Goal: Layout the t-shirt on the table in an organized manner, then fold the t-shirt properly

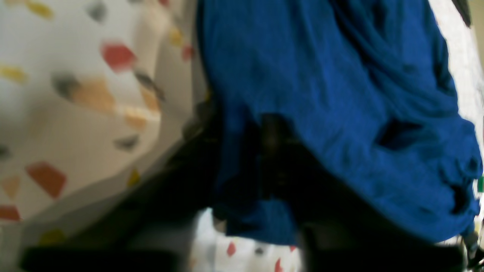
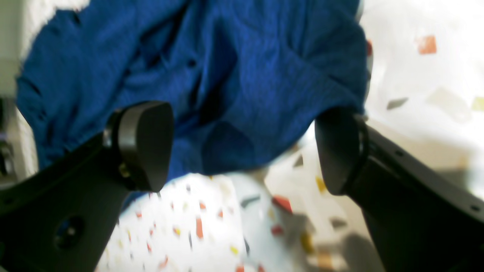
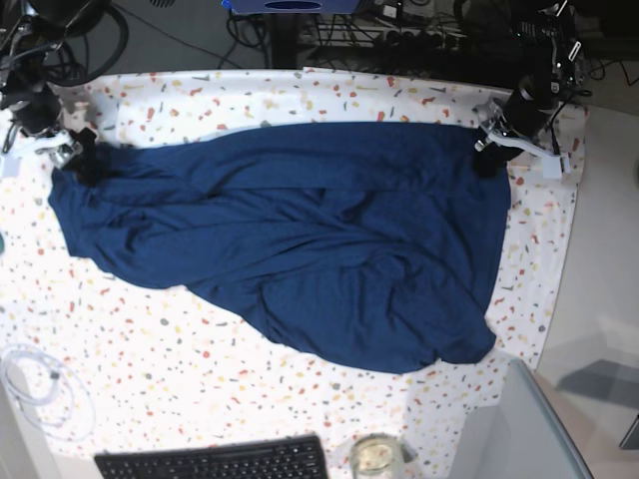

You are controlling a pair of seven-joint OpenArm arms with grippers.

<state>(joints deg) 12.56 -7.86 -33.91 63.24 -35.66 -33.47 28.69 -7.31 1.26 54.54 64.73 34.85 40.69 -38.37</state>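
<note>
Base view shows the wrinkly dark navy fabric t-shirt (image 3: 290, 249) spread lengthwise across the flecked white worktop (image 3: 180, 359), the left claw (image 3: 486, 160) closing on its corner, the right claw (image 2: 242, 151) gaping just short of the opposite corner.

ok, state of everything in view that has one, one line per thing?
t-shirt: spread across the table, wrinkled, not folded, lower edge slanted
left gripper: closing on the t-shirt's corner
right gripper: open, jaws wide apart at the shirt's edge, holding nothing
table: cloth-covered, shirt lying on it
keyboard: flat at the near edge, untouched
cable: loosely coiled on the table
</note>
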